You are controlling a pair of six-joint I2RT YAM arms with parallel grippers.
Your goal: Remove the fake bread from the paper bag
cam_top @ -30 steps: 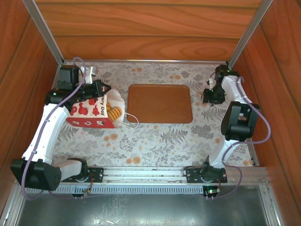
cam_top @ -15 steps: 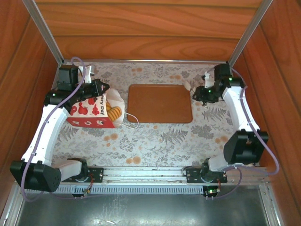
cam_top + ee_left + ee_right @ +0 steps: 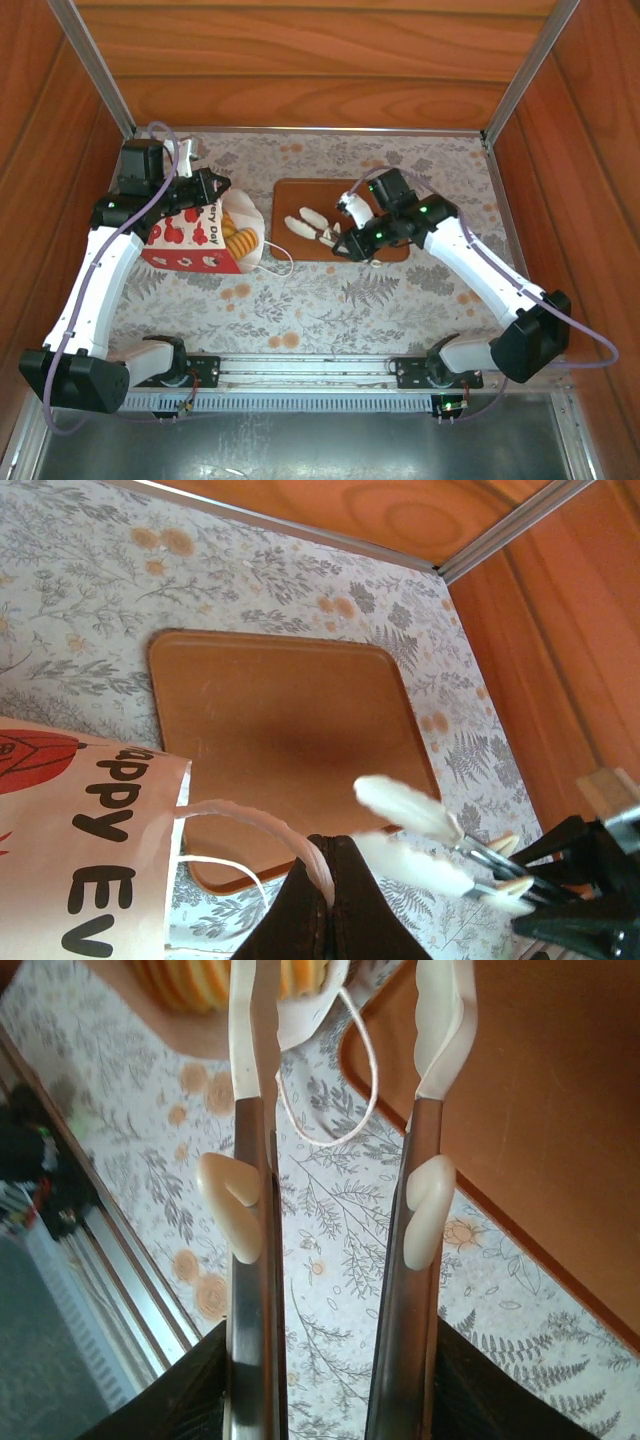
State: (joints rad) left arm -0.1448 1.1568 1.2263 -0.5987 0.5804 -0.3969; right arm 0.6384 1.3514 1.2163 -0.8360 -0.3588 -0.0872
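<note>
The paper bag [image 3: 190, 240] is white with red print and lies on its side at the left, mouth facing right. Fake bread [image 3: 241, 238], golden and ridged, shows inside the mouth and again as fake bread [image 3: 195, 980] at the top of the right wrist view. My left gripper [image 3: 222, 186] is shut on the bag's upper cord handle [image 3: 262, 825], holding it up; the left gripper [image 3: 335, 842] pinches the cord. My right gripper [image 3: 296, 217] hovers over the brown tray [image 3: 375, 205], holding long white-tipped metal tongs open and pointing at the bag mouth, nothing between them.
The flat brown tray [image 3: 280, 710] lies in the middle of the floral tablecloth. The bag's lower cord handle [image 3: 362, 1100] loops loose on the cloth beside the tray's corner. Wooden walls close in the back and both sides; a metal rail [image 3: 330, 370] runs along the near edge.
My right arm has swung from the far right corner leftward across the tray toward the bag mouth, its fingers narrowing slightly. The left arm and bag have stayed put.
</note>
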